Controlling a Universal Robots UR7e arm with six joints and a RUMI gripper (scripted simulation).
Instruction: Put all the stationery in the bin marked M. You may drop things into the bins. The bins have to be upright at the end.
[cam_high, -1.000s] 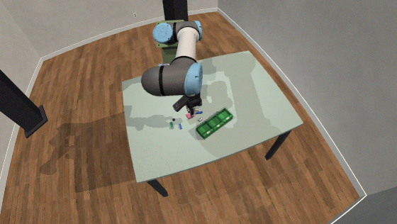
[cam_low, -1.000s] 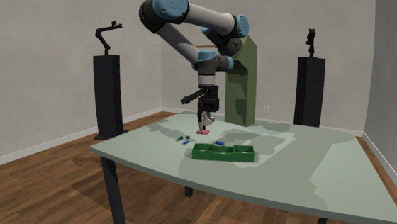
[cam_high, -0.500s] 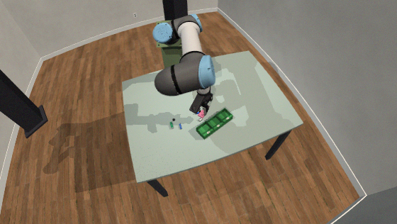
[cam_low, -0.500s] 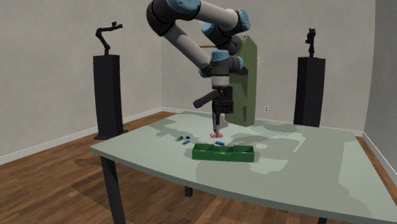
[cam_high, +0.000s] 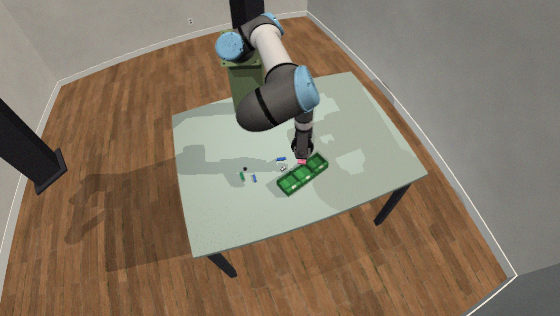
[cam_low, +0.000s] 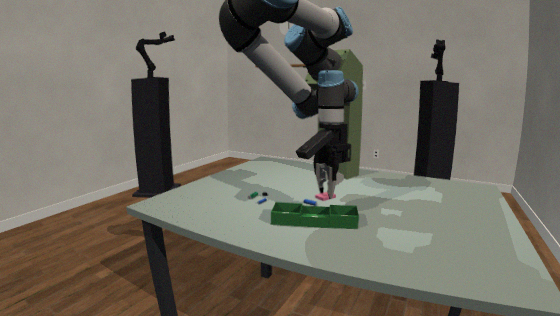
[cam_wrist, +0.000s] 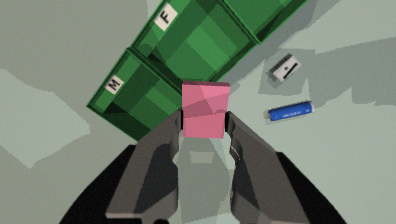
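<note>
Seen from above, the two dark fingers of a gripper (cam_wrist: 204, 112) reach up from the bottom edge, closed on the sides of a flat pink block (cam_wrist: 205, 111). Behind it, to the upper left, is a row of green bins — one labelled M (cam_wrist: 136, 100), the next labelled F (cam_wrist: 197, 45), and a third (cam_wrist: 265, 17) partly cut off at the top. To the right, on a pale green tabletop (cam_wrist: 345, 150), lie a small silver-and-black sharpener (cam_wrist: 285, 68) and, just below it, a blue battery (cam_wrist: 290, 111).
</note>
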